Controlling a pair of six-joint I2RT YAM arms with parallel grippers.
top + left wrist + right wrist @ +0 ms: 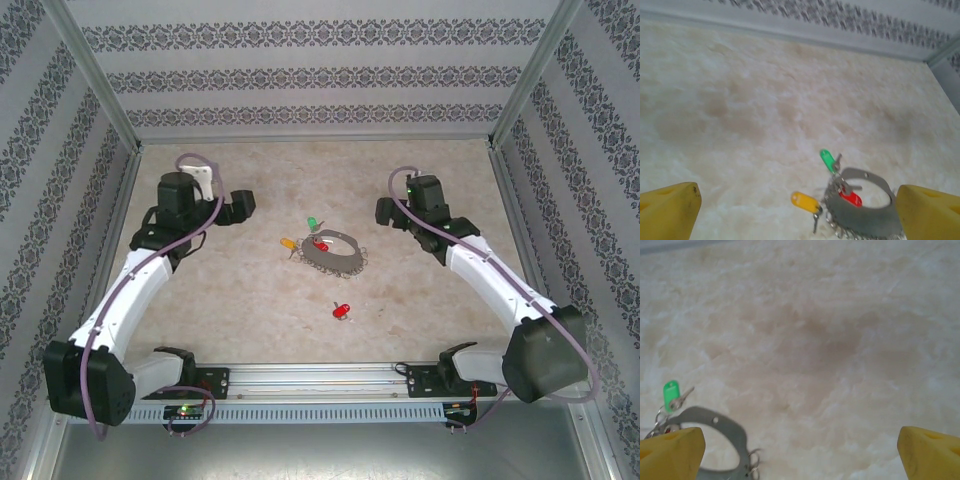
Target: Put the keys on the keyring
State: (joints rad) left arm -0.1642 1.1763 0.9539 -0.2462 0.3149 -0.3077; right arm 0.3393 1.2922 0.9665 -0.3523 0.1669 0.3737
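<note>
Beige tabletop (765, 100); keyring (870, 220) cropped, left wrist view

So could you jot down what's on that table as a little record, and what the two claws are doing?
table: beige, marbled
keyring: grey chain-edged loop, lying mid-table
green key: at the loop's far edge
orange key: at its left edge
red key: inside the loop
second red key: alone, apart from the loop, nearer the arm bases
left gripper: open, empty, left of the loop
right gripper: open, empty, right of the loop
hooked on: cannot tell for the three keys at the loop
</note>
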